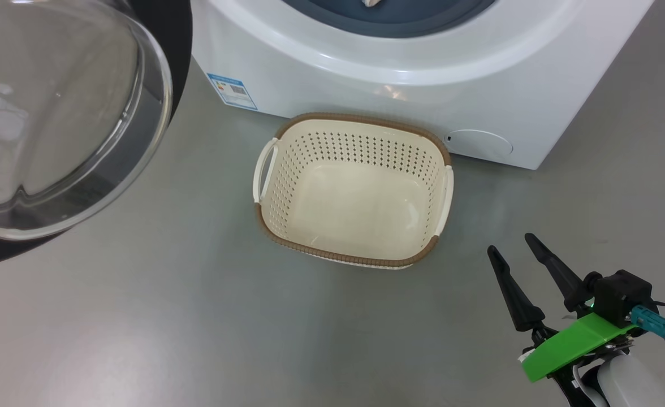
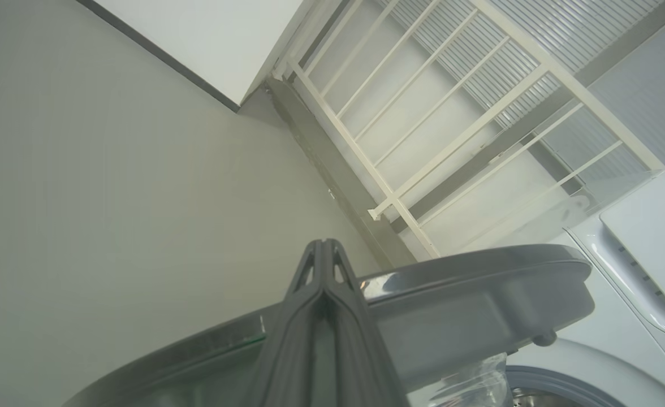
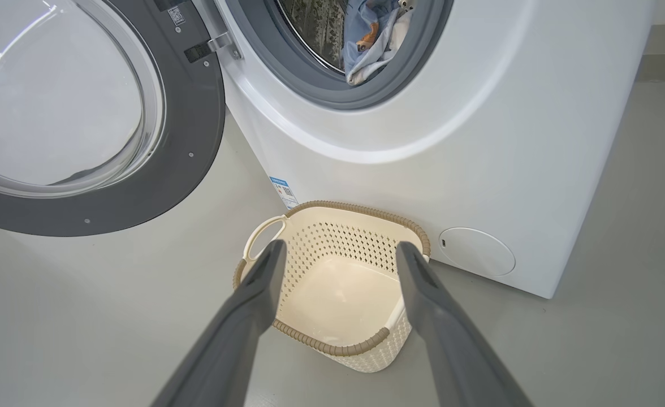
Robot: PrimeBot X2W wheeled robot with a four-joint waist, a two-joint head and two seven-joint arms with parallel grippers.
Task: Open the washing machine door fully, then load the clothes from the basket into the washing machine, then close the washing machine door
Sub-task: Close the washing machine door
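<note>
The left tool (image 2: 322,244) is clenched on nothing, tips just beside the grey inner rim of the wide-open washing machine door (image 3: 197,113); the right tool (image 1: 510,243) is released and empty, near the basket (image 1: 355,120) on the floor. The basket is bare and the clothes (image 3: 366,34) lie in the washing machine (image 1: 423,85) drum, so loading appears done and door closing is in hand, calling for a push that swings the door shut. Contact between left tool and door cannot be told; the drum is largely cut off.
</note>
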